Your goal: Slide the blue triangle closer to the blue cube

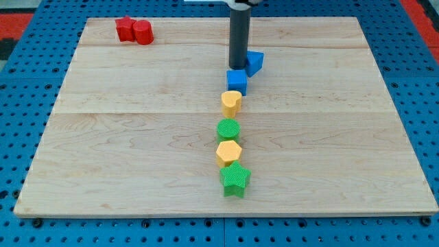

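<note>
We see a pale wooden board (137, 151) on blue pegboard (20, 103). Nearest — a green star (235, 179), then a yellow hexagon, a green cylinder, a yellow heart and the blue cube (236, 81), the blue triangle (255, 62) just beyond it toward the view's right. My tip (237, 68) — a bare rod, no jaws — stands beside the triangle, above the cube.

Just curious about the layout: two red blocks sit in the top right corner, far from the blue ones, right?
Not quite. The camera view shows the two red blocks in the top left corner, not the right. They are indeed far from the blue cube and blue triangle.
</note>
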You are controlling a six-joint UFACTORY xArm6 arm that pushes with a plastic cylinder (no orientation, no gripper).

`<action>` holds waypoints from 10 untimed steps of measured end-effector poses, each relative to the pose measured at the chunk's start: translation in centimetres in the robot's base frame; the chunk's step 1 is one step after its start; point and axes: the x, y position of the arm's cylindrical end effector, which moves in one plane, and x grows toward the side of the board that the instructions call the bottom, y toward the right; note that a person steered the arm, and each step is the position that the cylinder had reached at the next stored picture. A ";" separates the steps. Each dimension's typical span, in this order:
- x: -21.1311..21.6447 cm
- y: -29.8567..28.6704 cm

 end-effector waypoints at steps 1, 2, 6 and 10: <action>-5.0 4.5; -0.4 10.4; -1.0 7.6; -5.0 -9.1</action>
